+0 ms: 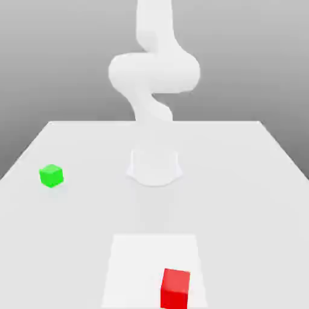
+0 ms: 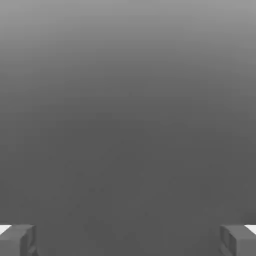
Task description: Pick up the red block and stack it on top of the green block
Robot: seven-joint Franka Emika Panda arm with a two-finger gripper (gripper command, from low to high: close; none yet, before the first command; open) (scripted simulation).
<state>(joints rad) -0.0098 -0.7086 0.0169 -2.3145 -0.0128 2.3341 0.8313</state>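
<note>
The gripper [image 2: 128,240] is seen with its jaws spread wide, nothing held between its fingertips [image 2: 17,240]. The red block [image 1: 175,288] is set on the white table [image 1: 253,199], near the exterior view's lower edge, one face turned toward the camera. The green block [image 1: 51,175] is placed well apart, toward the exterior view's left, turned slightly. The white robot base [image 1: 154,166] is seen between and behind them.

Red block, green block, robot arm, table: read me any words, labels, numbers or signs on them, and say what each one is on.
There is no text to read.
The red block is plain, with no marking.
The green block is plain too.
The white robot arm and its base carry no brand or number.
The table bears no sign.
The gripper fingertips are unmarked grey.
</note>
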